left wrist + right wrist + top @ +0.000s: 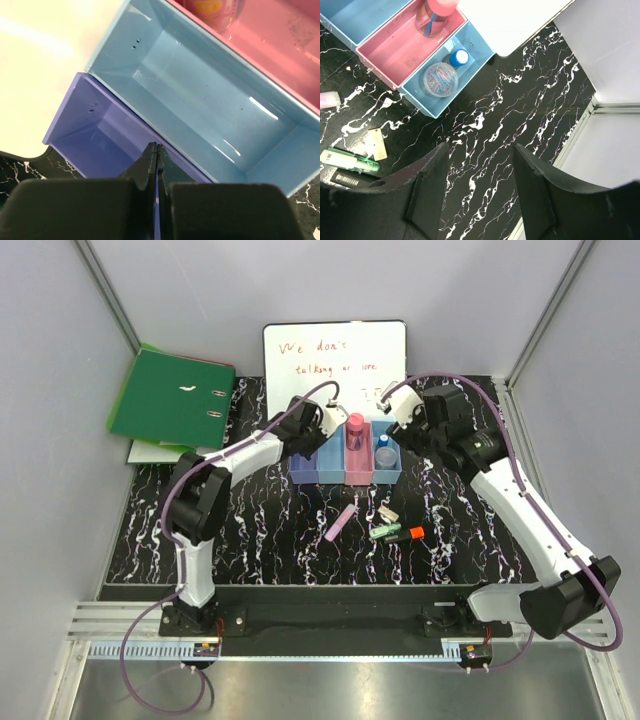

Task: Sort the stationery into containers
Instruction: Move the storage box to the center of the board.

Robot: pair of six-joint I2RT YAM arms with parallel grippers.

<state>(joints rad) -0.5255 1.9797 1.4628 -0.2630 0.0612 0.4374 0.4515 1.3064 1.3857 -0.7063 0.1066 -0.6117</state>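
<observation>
A veined black marble-look tabletop (470, 530) carries a row of four glossy rectangular plastic bins (331, 468): purple, light blue, pink, light blue. Before them lie a slim lilac marker (341, 522), a green highlighter (385, 532) and an orange highlighter (412, 533). The left gripper (157, 150), stretched over the row's purple end, is pressed closed on nothing. The right gripper (481, 147), beside the row, gapes wide and empty.

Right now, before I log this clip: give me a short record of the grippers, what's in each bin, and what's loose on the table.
left gripper: shut, nothing held, above the purple-blue bin
right gripper: open, empty
purple-blue bin: empty where visible
left light blue bin: empty
pink bin: pink-capped bottle
right light blue bin: blue-capped bottle, round tub of clips
loose on table: lilac marker, green highlighter, orange highlighter
</observation>
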